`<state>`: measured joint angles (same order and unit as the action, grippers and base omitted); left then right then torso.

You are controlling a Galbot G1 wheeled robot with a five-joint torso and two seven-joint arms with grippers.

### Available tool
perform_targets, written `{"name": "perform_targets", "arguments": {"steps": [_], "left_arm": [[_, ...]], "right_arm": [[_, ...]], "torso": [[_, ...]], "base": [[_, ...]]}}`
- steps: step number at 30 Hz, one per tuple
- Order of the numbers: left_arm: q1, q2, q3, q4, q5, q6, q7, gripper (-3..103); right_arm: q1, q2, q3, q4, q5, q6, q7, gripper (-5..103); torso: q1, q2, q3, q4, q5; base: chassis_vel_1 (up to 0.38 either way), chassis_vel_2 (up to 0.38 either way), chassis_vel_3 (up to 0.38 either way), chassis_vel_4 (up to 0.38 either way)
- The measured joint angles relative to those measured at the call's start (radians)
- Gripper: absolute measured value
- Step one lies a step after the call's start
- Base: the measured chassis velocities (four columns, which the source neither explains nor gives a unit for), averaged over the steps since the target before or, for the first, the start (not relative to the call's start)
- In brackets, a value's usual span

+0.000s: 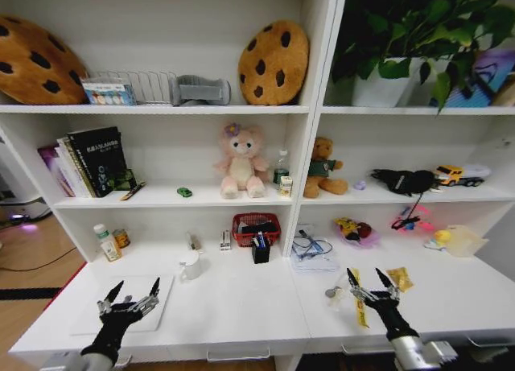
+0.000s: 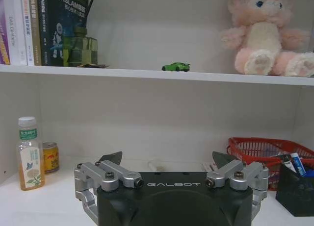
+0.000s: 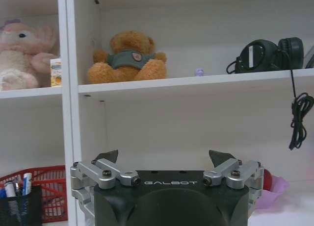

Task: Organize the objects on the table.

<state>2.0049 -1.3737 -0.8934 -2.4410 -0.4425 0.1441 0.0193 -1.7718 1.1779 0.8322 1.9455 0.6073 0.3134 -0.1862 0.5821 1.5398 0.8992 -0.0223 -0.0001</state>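
My left gripper (image 1: 137, 285) hovers open over a thin white board (image 1: 145, 316) lying flat at the left of the white table (image 1: 241, 307). My right gripper (image 1: 364, 273) stands open above the table's right part, near yellow packets (image 1: 400, 278). The tiny green toy car (image 1: 184, 191) sits on the shelf beside the pink plush bear (image 1: 241, 162); in the left wrist view the car (image 2: 176, 66) is beyond the open left gripper (image 2: 167, 157). A black pen holder (image 1: 260, 250) with pens stands at the table's back. The right gripper (image 3: 164, 155) is empty.
On the table's back edge stand a bottle (image 1: 105, 242), a can (image 1: 121, 238), a white mug (image 1: 190, 265), a red basket (image 1: 256, 226), a coiled cable (image 1: 310, 246) and toys (image 1: 354, 230). Shelves above hold books (image 1: 88, 162), a brown bear (image 1: 323, 168) and headphones (image 1: 406, 180).
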Motion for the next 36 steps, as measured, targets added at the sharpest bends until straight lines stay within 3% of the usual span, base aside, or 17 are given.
{"name": "perform_targets", "arguments": {"steps": [6,16,17,19,22,23,24,25,28,32,36], "left_arm": [[0.0,0.0,0.0,0.0,0.0,0.0,0.0,100],[0.0,0.0,0.0,0.0,0.0,0.0,0.0,100],[0.0,0.0,0.0,0.0,0.0,0.0,0.0,100],[0.0,0.0,0.0,0.0,0.0,0.0,0.001,100],[0.0,0.0,0.0,0.0,0.0,0.0,0.001,100],[0.0,0.0,0.0,0.0,0.0,0.0,0.0,100],[0.0,0.0,0.0,0.0,0.0,0.0,0.0,100],[0.0,0.0,0.0,0.0,0.0,0.0,0.0,100],[0.0,0.0,0.0,0.0,0.0,0.0,0.0,100],[0.0,0.0,0.0,0.0,0.0,0.0,0.0,100],[0.0,0.0,0.0,0.0,0.0,0.0,0.0,100]], "right_arm": [[0.032,0.001,-0.01,-0.021,0.0,-0.008,0.0,100],[0.075,-0.035,-0.03,-0.041,0.02,-0.019,-0.02,100],[0.079,-0.041,-0.024,-0.04,0.031,-0.033,-0.01,100],[0.086,-0.05,-0.02,-0.039,0.046,-0.045,0.006,100],[0.11,-0.086,0.007,-0.036,0.07,-0.102,0.044,100],[0.127,-0.117,0.03,-0.037,0.076,-0.161,0.062,100],[0.127,-0.117,0.03,-0.037,0.076,-0.161,0.062,100],[0.149,-0.152,0.046,-0.048,0.089,-0.207,0.07,100],[0.2,-0.204,0.045,-0.093,0.101,-0.237,0.067,100],[0.274,-0.283,-0.019,-0.198,0.115,-0.328,0.061,100],[0.295,-0.296,-0.076,-0.245,0.112,-0.361,0.058,100]], "torso": [[0.0,0.0,0.0,0.0012,0.0001],[0.0,0.0,0.0,0.0008,-0.0004],[0.0,0.0,0.0,0.0004,0.0015],[0.0,0.0,0.0,0.0007,0.001],[0.0,0.0,0.0,0.0004,0.0006],[0.0,0.0,0.0,0.0003,0.0006],[0.0,0.0,0.0,0.0003,0.0006],[0.0,0.0,0.0,0.0004,-0.0008],[0.0,0.0,0.0,0.0009,-0.0002],[0.0,0.0,0.0,0.0008,0.0001],[0.0,0.0,0.0,0.0003,0.0002]], "base": [[-0.21,-0.185,0.196,0.197],[-0.247,-0.246,0.256,0.247],[-0.204,-0.169,0.165,0.181],[-0.096,-0.13,0.137,0.064],[-0.025,-0.064,0.081,0.009],[0.035,0.035,-0.055,-0.015],[0.035,0.035,-0.055,-0.015],[0.035,0.035,-0.034,-0.052],[0.049,0.08,-0.075,-0.07],[0.022,0.019,-0.011,-0.011],[0.0,0.0,0.0,0.0]]}}
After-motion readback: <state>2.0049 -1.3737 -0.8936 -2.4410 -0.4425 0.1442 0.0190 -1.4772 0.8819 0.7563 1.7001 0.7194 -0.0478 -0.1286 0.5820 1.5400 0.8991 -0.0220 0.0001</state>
